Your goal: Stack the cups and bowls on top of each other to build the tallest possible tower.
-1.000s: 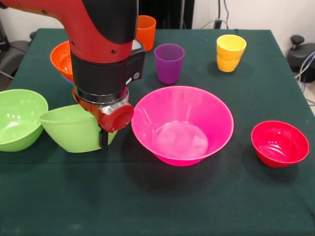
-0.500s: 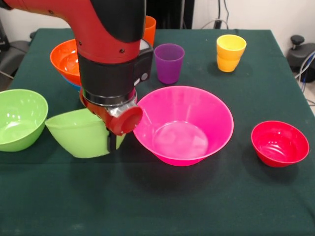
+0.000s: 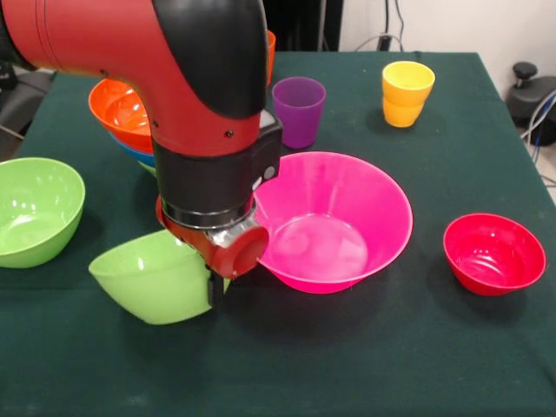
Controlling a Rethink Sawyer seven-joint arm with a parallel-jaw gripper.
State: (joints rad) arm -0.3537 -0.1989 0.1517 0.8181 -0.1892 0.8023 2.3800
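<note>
I have one lime green bowl (image 3: 152, 282) off the table, hanging tilted from the gripper (image 3: 213, 291), its mouth tipped up and away from the arm. The gripper is closed on the bowl's rim at the side nearest the pink bowl (image 3: 334, 217); only one dark finger shows below the red wrist housing, so I judge the hold from the lift, not from seeing both pads.

Layout: the carried bowl hangs just beside the pink bowl, toward the near edge of the table (image 3: 365, 365). A second lime green bowl (image 3: 35, 208) sits upright well to the side. The orange bowl (image 3: 122, 109) rests in a blue one, of which only a sliver shows. Purple cup (image 3: 298, 111) and yellow cup (image 3: 407, 93) stand upright at the far side, apart from each other; an orange cup is mostly hidden by the arm. The small red bowl (image 3: 493, 252) sits alone. Only a low stack of nested bowls stands yet.

Handling judgement: the bowls look light, stiff, thin-walled and glossy, so slippery. A one-sided rim pinch lets the bowl swing and tilt, as here. I would keep moves slow, and release low so it settles level. Cups are narrow enough to grip across the body.
</note>
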